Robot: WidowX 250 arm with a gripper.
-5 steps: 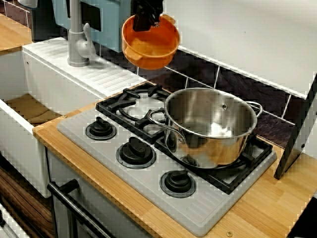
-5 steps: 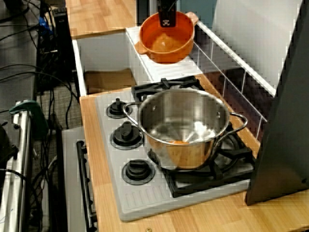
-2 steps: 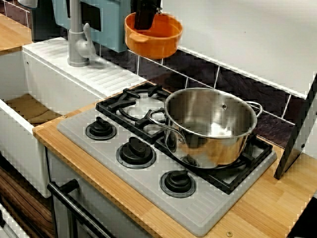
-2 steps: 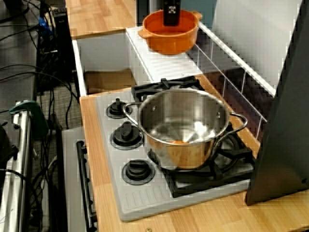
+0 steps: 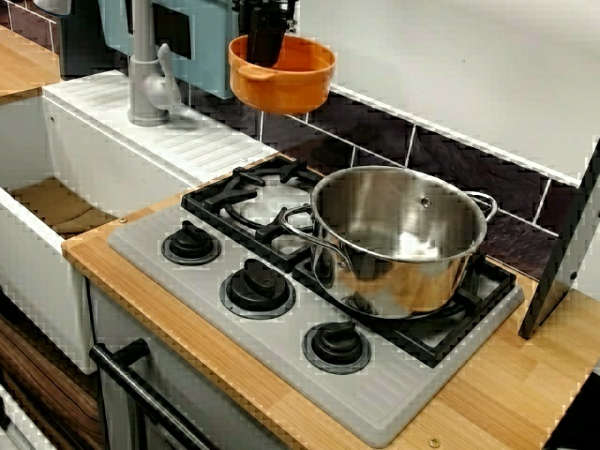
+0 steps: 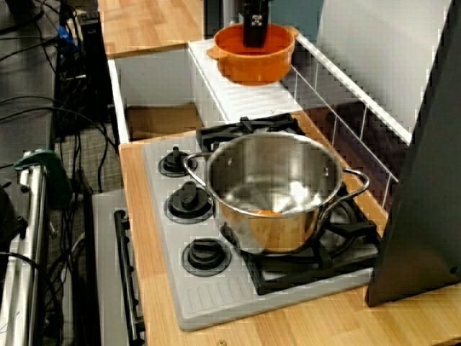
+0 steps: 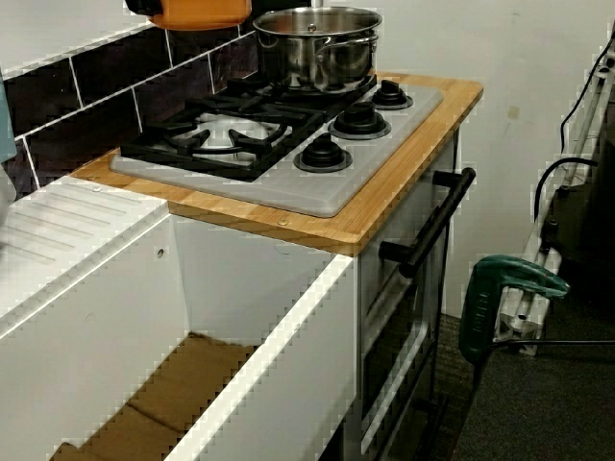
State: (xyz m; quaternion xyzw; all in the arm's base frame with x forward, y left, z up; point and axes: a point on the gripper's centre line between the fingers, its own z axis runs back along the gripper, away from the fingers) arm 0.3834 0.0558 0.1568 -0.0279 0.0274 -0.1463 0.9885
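Bowl (image 5: 286, 82) hangs above the tabletop's back edge, between tap (image 5: 142, 66) and stove (image 5: 394, 394), its rim pinched in our hand (image 5: 265, 49). We judge that 1-sided grip could slip, dropping it, or tilt it against the tiles (image 5: 375, 131).

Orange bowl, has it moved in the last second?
Yes. The orange bowl swung from tilted to level, its bottom rising away from the stove grate below.
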